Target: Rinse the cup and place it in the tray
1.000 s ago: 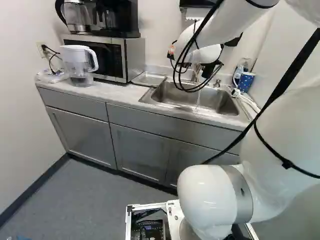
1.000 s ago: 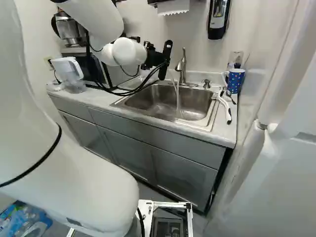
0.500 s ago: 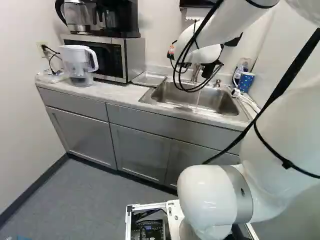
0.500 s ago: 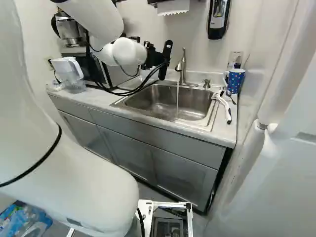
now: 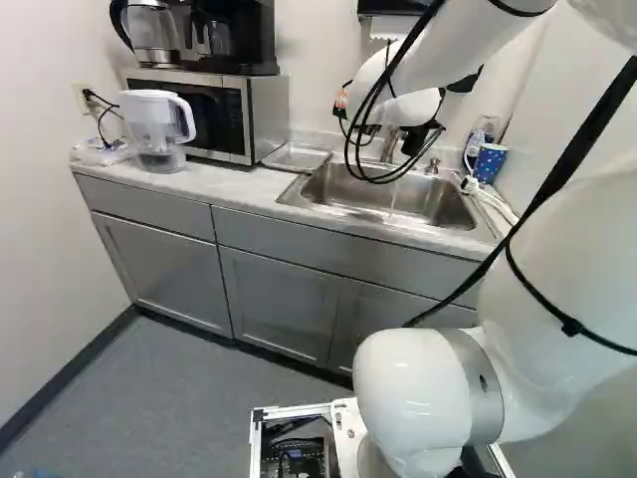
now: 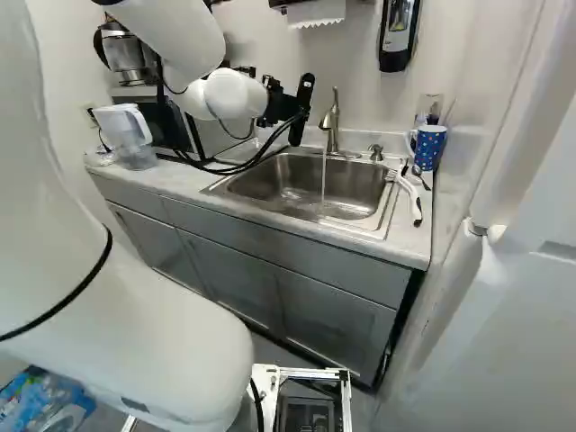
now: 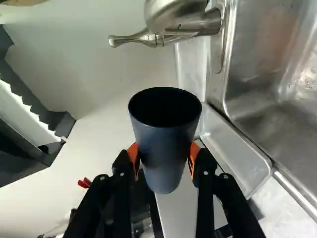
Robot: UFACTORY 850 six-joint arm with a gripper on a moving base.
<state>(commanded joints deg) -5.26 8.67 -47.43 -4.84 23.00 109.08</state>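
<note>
Gripper (image 7: pixel 163 155) is part. open, w/ cup (image 7: pixel 166 136) clamped; if wet, cup may slip & miss tray (image 7: pixel 237 154) beside it.

Dark cup (image 7: pixel 166 148): I count one
Dotted mug (image 6: pixel 431 147): one
Sink (image 6: pixel 346 183): one
Faucet (image 6: pixel 331 129): one
Tray (image 7: pixel 230 148): one
Pitcher (image 5: pixel 152 124): one
Microwave (image 5: pixel 267 115): one

Left base view: smooth white wall (image 5: pixel 40 229) at nine o'clock, flat grey floor (image 5: pixel 179 398) (long dark baseboard (image 5: pixel 70 374) between) at seven.
</note>
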